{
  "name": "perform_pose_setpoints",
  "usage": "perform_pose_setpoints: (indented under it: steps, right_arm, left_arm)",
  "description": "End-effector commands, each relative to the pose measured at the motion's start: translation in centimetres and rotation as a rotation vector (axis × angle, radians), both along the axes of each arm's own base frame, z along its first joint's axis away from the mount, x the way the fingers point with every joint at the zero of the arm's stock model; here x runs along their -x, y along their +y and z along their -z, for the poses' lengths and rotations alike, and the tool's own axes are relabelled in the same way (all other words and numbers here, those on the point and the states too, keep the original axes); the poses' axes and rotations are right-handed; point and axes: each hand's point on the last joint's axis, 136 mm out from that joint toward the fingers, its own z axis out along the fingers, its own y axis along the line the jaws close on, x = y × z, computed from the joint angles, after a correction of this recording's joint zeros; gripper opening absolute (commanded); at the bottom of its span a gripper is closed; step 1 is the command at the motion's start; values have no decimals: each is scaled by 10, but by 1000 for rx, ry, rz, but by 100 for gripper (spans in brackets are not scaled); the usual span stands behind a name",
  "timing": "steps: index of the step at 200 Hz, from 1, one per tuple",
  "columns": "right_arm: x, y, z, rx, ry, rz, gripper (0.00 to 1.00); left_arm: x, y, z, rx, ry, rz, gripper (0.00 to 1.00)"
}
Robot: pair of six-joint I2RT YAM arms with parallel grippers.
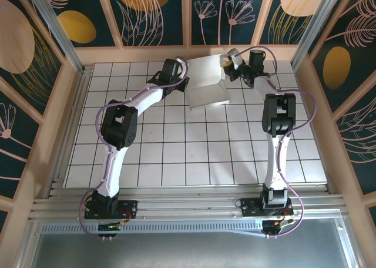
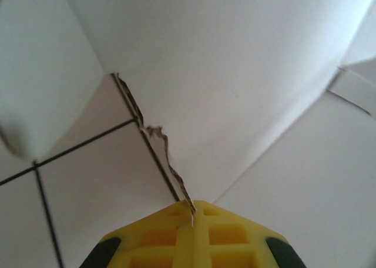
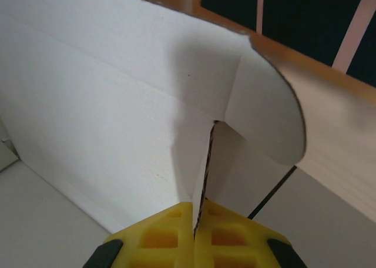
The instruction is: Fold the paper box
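The paper box (image 1: pixel 207 83) is white cardboard lying at the far middle of the tiled table, its back part raised against the rear wall. My left gripper (image 1: pixel 187 81) pinches the box's left edge. In the left wrist view its yellow fingers (image 2: pixel 170 235) are shut on a thin cardboard edge (image 2: pixel 167 156) with the paper box (image 2: pixel 235 74) rising beyond. My right gripper (image 1: pixel 226 74) holds the box's right side. From the right wrist, the yellow fingers (image 3: pixel 223 233) are shut on an upright flap edge (image 3: pixel 207 162), with a rounded tab (image 3: pixel 270 115) curling to the right of the paper box (image 3: pixel 106 103).
The wooden rear wall (image 1: pixel 194 52) stands right behind the box, and its ledge (image 3: pixel 341 133) runs close to the right gripper. Wooden side walls (image 1: pixel 53 121) bound the white tiled table (image 1: pixel 194 156). A metal rail (image 1: pixel 188 206) crosses the near edge by the arm bases.
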Motion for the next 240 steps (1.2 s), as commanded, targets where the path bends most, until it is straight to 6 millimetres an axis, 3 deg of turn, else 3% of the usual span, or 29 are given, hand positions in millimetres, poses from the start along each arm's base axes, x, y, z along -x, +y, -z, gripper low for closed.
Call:
perform_pose_setpoints:
  steps: [1,28,90,107,135,173,201,240]
  right_arm:
    - [14,6,16,3,223,208,0]
    - [42,16,27,-14,270,320,0]
    - [92,16,7,17,81,477,0]
    - [99,19,-5,37,-10,468,0]
    - [92,11,-32,72,-121,538,0]
    - [106,27,-54,94,-239,485,0]
    - [116,33,-43,134,-267,484,0]
    - [119,37,-22,245,-360,530,0]
  left_arm:
    - [-20,7,-20,-11,-73,-103,0]
    - [-21,11,-22,17,-70,-121,0]
    - [12,10,-1,99,-7,-78,0]
    - [18,11,-4,121,-20,-74,0]
    - [19,7,-22,153,-52,-53,0]
    - [28,10,-37,199,-94,-49,0]
    - [34,9,-33,230,-93,-43,0]
    - [40,2,-5,272,-60,-16,0]
